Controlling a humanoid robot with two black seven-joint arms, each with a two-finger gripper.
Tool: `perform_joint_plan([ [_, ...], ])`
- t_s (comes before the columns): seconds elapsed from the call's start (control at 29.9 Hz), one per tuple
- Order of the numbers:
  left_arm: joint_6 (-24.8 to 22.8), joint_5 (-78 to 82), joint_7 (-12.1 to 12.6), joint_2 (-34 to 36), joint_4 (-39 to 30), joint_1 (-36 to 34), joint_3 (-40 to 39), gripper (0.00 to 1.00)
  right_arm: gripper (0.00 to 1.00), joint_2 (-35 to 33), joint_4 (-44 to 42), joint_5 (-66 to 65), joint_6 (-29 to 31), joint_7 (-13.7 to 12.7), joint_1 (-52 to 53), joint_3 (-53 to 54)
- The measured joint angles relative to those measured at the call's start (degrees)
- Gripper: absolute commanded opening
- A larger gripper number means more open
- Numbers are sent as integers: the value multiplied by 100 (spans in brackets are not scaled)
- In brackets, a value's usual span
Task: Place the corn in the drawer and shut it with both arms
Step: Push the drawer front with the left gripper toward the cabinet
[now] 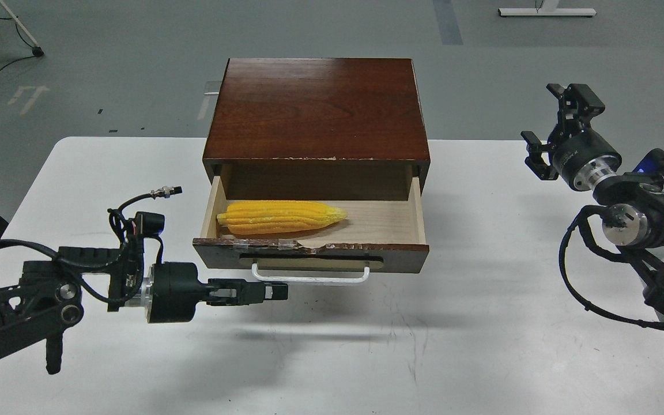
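The yellow-orange corn (281, 216) lies in the left half of the open drawer (387, 223), pointed end to the right. The drawer's dark front (401, 259) has a chipped, taped top edge and a white bar handle (309, 278). My left gripper (282, 291) points right, just below the left part of the handle, with its fingers together and nothing between them. My right gripper (540, 113) hovers high at the right, well clear of the cabinet, with its fingers spread and empty.
The reddish-brown cabinet (317, 106) stands at the back middle of the white table (453, 346). The table's edges run close to both arms. Grey floor with cables and stand legs lies beyond.
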Motion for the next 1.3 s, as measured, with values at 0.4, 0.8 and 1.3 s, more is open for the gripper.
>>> perform_joint_plan([
  [0.4,-170,-18,10,-393,587,-318,-25,10,98,-35,-1,0,13,0,-38,-2],
  [0.8,-327,-16,5,-848,1279,-652,-12,10,98,-54,-44,0,53,-1,-52,-9],
  [1.3,-364,-57,1,-1362,2274,-1228,-12,11,98,-54,-52,0,57,-1,-46,-131],
])
